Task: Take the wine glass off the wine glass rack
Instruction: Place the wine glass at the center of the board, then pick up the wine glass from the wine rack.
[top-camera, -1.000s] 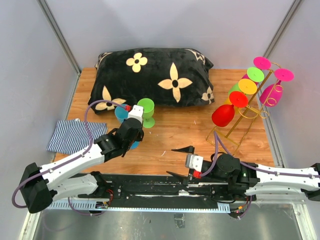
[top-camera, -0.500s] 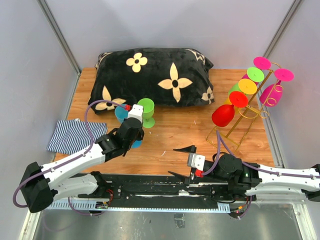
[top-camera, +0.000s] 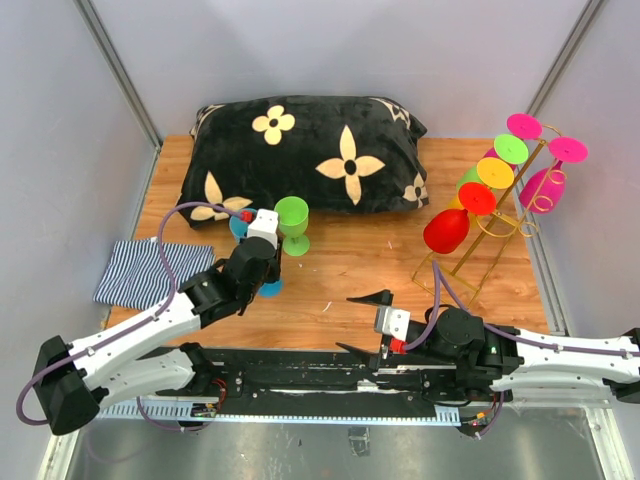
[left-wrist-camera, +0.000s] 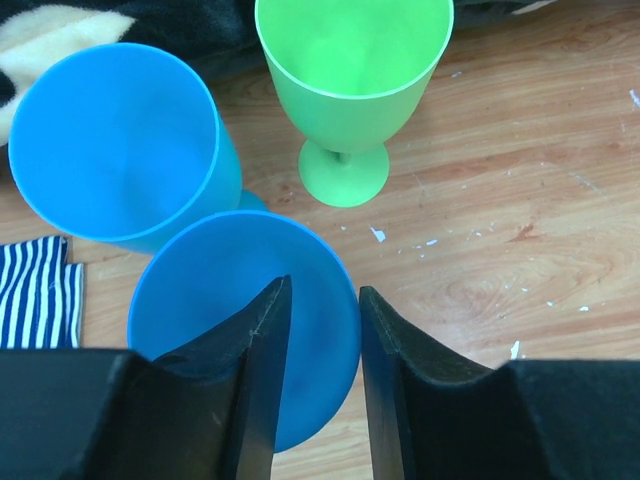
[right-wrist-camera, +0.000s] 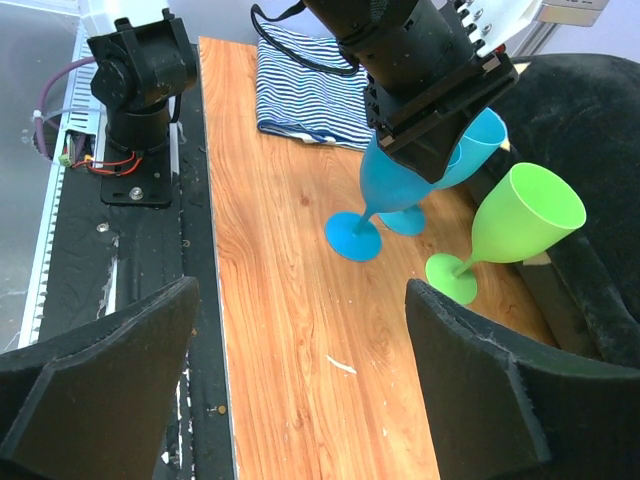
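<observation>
arms (top-camera: 130, 335): white links, black joints | cables (top-camera: 160, 250): purple | fingers (left-wrist-camera: 255, 380): black, wedge-shaped

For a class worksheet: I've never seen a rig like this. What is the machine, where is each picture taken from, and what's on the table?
Two robot arms bolted to a wooden table. One picture looks down from above; two come from wrist cameras. On it: a flowered pillow, striped cloth, green glass, far blue glass, near blue glass, and a gold wire rack hung with coloured glasses. The left gripper straddles the near blue glass's rim, fingers parted; the right gripper is open, holding nothing.
</observation>
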